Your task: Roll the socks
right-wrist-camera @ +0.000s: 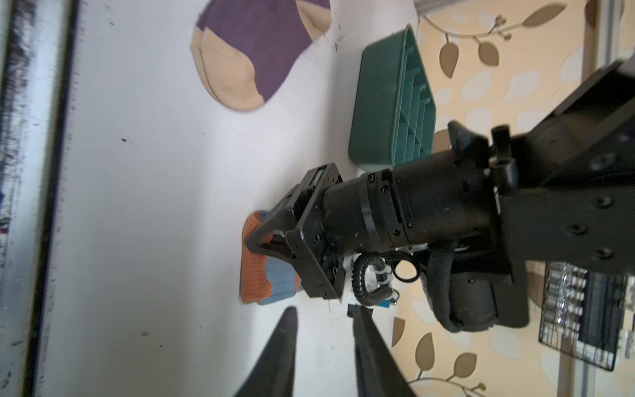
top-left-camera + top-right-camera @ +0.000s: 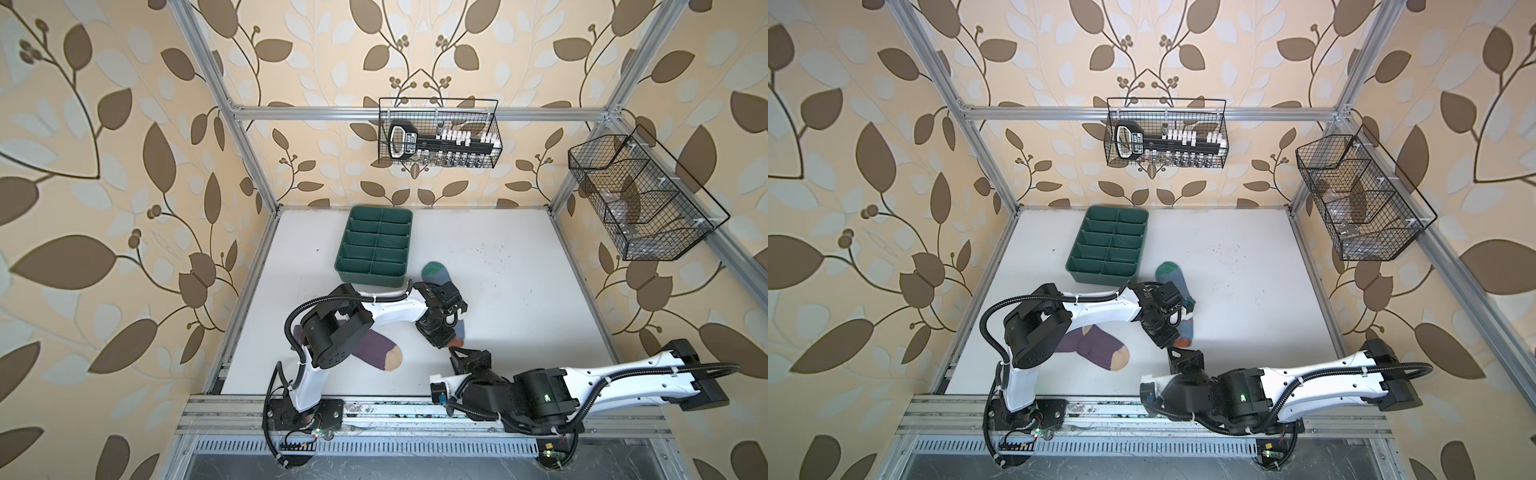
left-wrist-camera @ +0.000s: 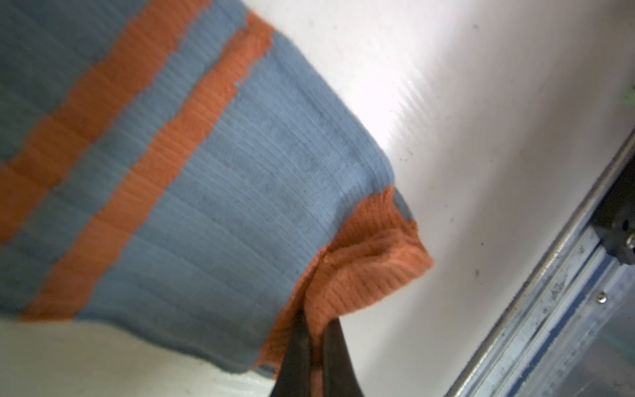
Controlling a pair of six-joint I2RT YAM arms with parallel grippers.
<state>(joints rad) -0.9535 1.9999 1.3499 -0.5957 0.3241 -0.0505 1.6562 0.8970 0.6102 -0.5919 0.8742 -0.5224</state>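
The grey-blue sock (image 3: 206, 172) is light, limp ribbed knit that is likely to bunch, so its orange cuff (image 3: 371, 271) looks the best hold. It lies mid-desk (image 2: 519, 291) by the green tray (image 2: 370, 279). The left hand (image 3: 318, 323) pinches that cuff, and the right hand (image 1: 323, 309) hovers near, part-open and empty. The purple sock (image 2: 374, 353) lies apart.

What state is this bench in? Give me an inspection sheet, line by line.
Surface: white table, scattered dark specks.
Job's things: grey-blue sock unrolled; purple sock unrolled, partly hidden by the left arm in both top views.
Clutter: green divided tray, compartments empty.
Grippers: left gripper shut on the grey-blue sock's orange cuff; right gripper open, empty, near that cuff.
Cables: black hoses along both arms, no snag seen.
Surroundings: back wire basket holding tools; side wire basket; leaf wallpaper.
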